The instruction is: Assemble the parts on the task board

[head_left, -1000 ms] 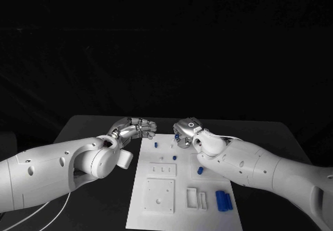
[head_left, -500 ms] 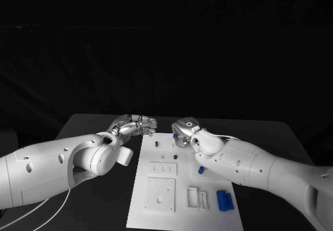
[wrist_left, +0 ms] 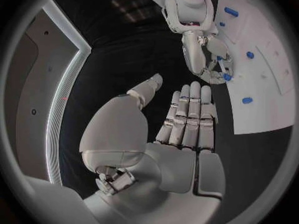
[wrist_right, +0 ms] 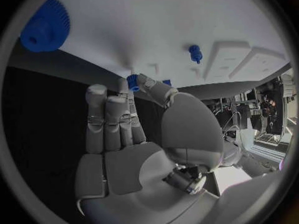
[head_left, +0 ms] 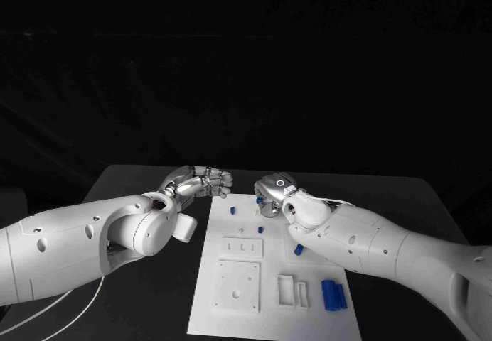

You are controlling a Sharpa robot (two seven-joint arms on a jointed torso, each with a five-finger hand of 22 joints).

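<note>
You will find no legible text, label, brand name or number on any surface in these views. The only sign-like mark is a small ring-shaped symbol on the back of the silver many-fingered right hand, just right of centre in the head view; it carries no characters you can read. The flat white rectangular task board, in the lower middle of the head view, bears no printed markings that can be made out.
</note>
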